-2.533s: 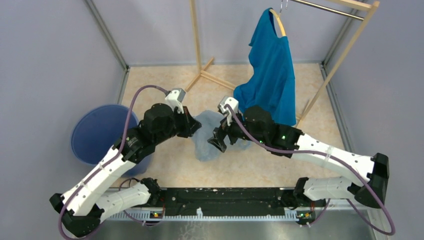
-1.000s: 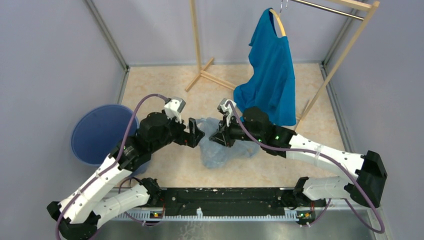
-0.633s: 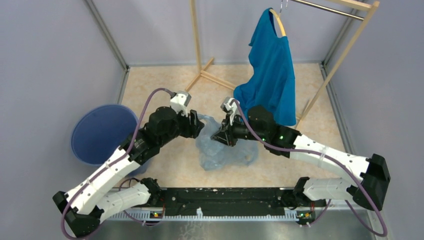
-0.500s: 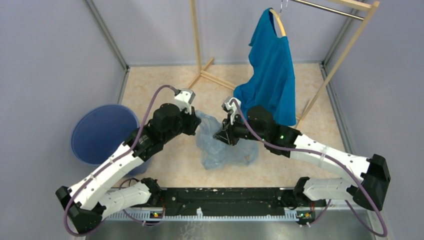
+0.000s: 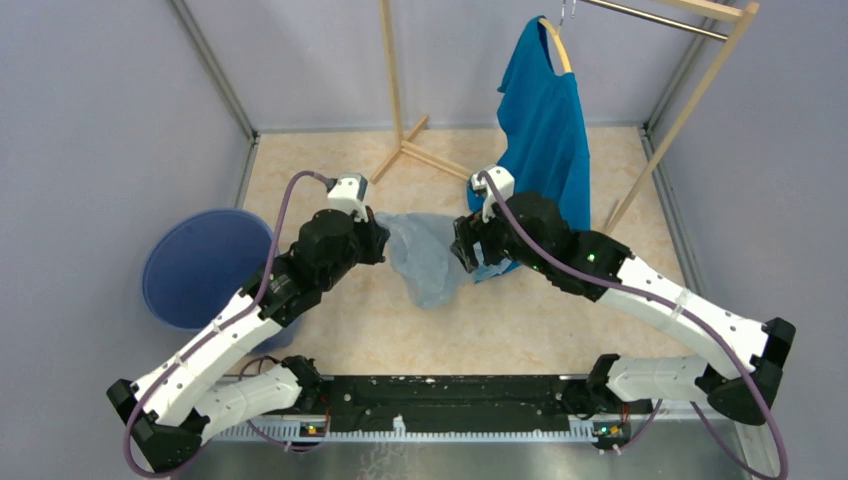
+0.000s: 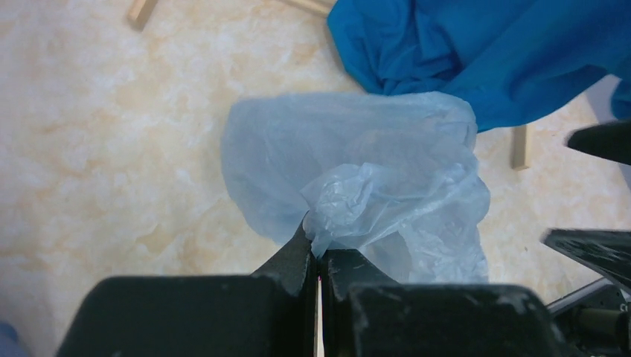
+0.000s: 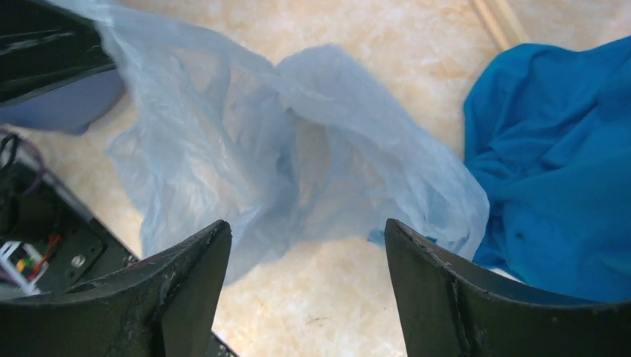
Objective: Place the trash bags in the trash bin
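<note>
The translucent pale blue-grey trash bag [image 5: 425, 258] hangs crumpled between the two arms above the beige table. My left gripper [image 5: 378, 238] is shut on a bunched fold of the bag [image 6: 350, 197], jaws pressed together in the left wrist view. My right gripper [image 5: 466, 250] is open and empty, fingers spread wide just right of the bag [image 7: 283, 160]. The round blue trash bin [image 5: 200, 268] stands at the table's left edge, left of my left arm, its opening facing up.
A bright blue T-shirt [image 5: 545, 150] hangs on a hanger from a wooden rack [image 5: 395, 85] at the back right, its hem close behind my right gripper. Grey walls enclose the table on three sides.
My right gripper has let go of the bag, opened and drawn back to the right. My left gripper has closed on the bag's left edge and holds it up.
</note>
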